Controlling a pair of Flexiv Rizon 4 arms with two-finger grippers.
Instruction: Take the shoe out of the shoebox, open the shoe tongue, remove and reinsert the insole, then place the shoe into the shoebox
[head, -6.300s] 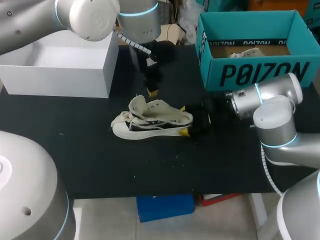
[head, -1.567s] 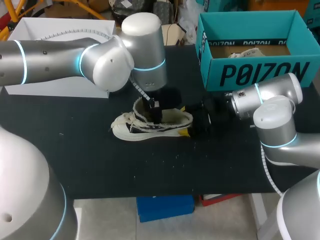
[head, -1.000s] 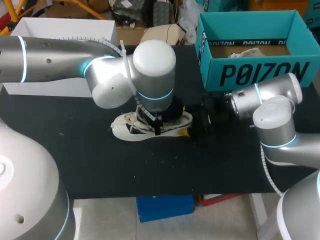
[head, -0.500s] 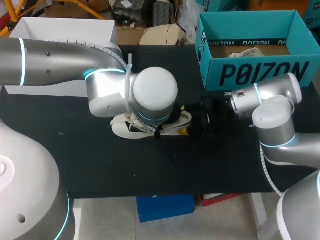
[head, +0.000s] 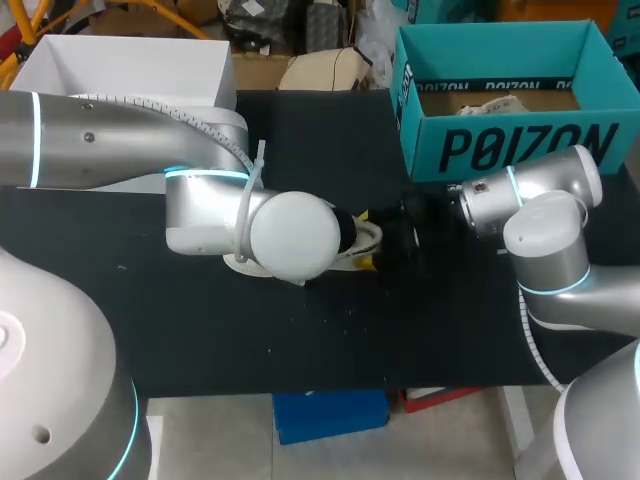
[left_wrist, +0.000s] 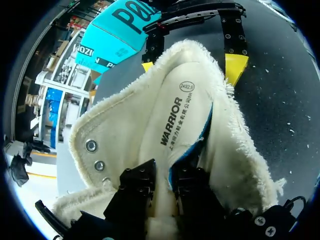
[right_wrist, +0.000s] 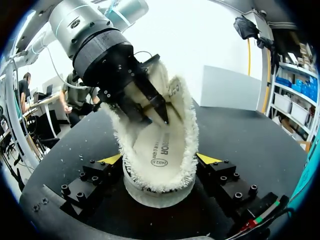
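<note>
Left gripper: closing on the insole inside the shoe.
Right gripper: clamping the shoe's heel from 3 o'clock.
Shoe: lying on the table, shoebox at its 1 o'clock.

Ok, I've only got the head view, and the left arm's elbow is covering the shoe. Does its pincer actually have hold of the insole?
Observer: Not yet. In the left wrist view the left pincer is closing on the insole, which sits between its two fingers inside the shoe.
Operator: Is any of the insole lifted?
Observer: Partly. One long edge is raised and shows blue underneath, while the heel end lies down in the shoe.
Operator: And what is the right arm doing?
Observer: In the right wrist view the right pincer clamps the heel from both sides, with a yellow tip against each side.
</note>
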